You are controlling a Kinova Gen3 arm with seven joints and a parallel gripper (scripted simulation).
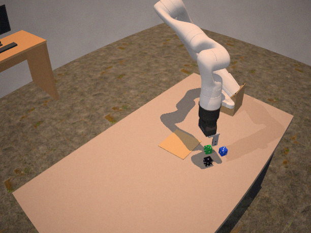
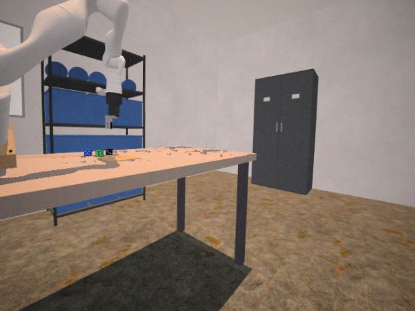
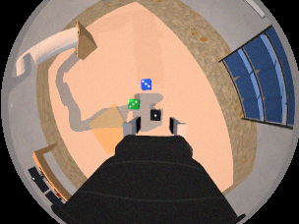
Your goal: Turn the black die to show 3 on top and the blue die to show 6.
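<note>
With its jaws spread and nothing between them, the gripper (image 1: 212, 140) (image 2: 110, 122) (image 3: 154, 123) hangs above the dice, right of centre in the top view. Below, the black die (image 1: 207, 161) (image 2: 108, 151) (image 3: 155, 115) and blue die (image 1: 222, 151) (image 2: 87, 152) (image 3: 146, 84) sit off the mat (image 1: 174, 146) (image 2: 128, 158) (image 3: 106, 138), near the green die (image 1: 208, 149) (image 2: 99, 153) (image 3: 134, 104). Probably the black die comes first; the next move calls for lowering straight over it, clear of the green.

I see the black die (image 1: 208, 161) (image 2: 108, 152) (image 3: 155, 115) sitting flat below my open fingers (image 1: 215, 139) (image 2: 108, 121), one pip up. The green die (image 1: 208, 149) (image 2: 99, 153) (image 3: 134, 104) and blue die (image 1: 223, 151) (image 2: 87, 152) (image 3: 146, 84) lie flat beyond them; the orange mat (image 1: 172, 145) (image 2: 128, 157) (image 3: 107, 138) lies flat to one side, all dice off it.
</note>
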